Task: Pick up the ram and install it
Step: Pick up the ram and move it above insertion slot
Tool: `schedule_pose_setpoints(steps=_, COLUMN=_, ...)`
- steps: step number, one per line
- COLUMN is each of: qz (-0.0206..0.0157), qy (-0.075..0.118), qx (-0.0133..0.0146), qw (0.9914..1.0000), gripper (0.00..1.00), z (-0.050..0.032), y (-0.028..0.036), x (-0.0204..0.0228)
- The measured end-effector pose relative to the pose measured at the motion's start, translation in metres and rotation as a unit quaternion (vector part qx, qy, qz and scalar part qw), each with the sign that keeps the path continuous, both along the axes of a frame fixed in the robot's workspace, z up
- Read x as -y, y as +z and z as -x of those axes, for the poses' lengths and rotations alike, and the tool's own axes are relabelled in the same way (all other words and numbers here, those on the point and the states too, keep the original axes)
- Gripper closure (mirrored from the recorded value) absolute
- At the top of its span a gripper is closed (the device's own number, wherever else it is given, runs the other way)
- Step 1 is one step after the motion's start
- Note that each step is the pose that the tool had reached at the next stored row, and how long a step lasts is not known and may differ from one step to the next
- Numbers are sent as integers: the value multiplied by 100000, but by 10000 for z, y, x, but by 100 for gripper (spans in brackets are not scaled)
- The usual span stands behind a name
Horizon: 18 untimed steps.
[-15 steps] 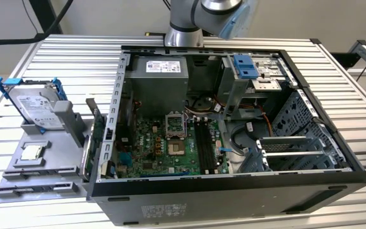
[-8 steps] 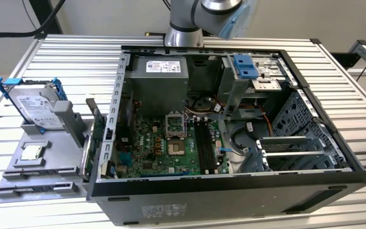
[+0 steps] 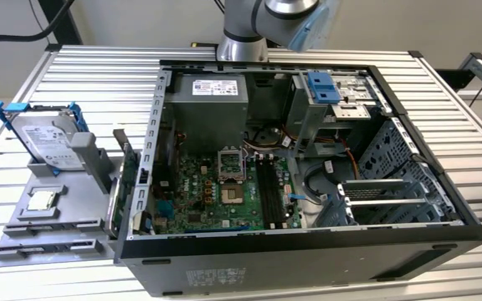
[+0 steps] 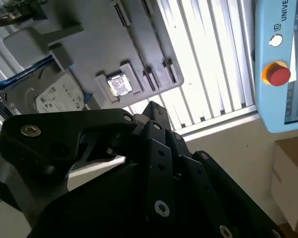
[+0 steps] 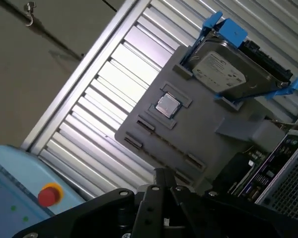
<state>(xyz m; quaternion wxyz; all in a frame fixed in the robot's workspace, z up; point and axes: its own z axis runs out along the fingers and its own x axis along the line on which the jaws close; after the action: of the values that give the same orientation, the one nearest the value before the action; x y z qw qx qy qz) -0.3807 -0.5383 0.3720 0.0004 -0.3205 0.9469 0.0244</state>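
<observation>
Approach stage: ram (image 3: 123, 194) stands on edge in grey holder (image 3: 57, 219) beside computer case (image 3: 308, 263), ungrasped. Claw (image 5: 161, 173) hangs above desk (image 3: 98, 69), closed and empty. Pickup calls for squaring onto thin edge.

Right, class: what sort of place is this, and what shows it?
Probably a robotics lab bench for computer assembly: an open black desktop computer case on a ribbed aluminium table, plus a pale blue control pendant.
</observation>
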Motion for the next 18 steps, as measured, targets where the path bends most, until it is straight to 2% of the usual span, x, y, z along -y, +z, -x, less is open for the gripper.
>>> schedule_pose_setpoints(steps=2, qz=9, qy=1772, qx=1, qw=99984, gripper=100, z=0, y=2, x=0)
schedule_pose_setpoints(steps=5, qz=24, qy=4520, qx=3, qw=99898, gripper=100, z=0, y=5, x=0)
schedule_pose_setpoints(steps=7, qz=32, qy=6318, qx=4, qw=99800, gripper=100, z=0, y=6, x=0)
schedule_pose_setpoints(steps=9, qz=41, qy=8167, qx=4, qw=99666, gripper=100, z=0, y=8, x=0)
schedule_pose_setpoints(steps=13, qz=60, qy=11743, qx=3, qw=99308, gripper=100, z=0, y=10, x=0)
schedule_pose_setpoints(steps=16, qz=72, qy=14473, qx=4, qw=98947, gripper=100, z=0, y=11, x=0)
schedule_pose_setpoints(steps=18, qz=76, qy=16250, qx=5, qw=98671, gripper=100, z=0, y=11, x=0)
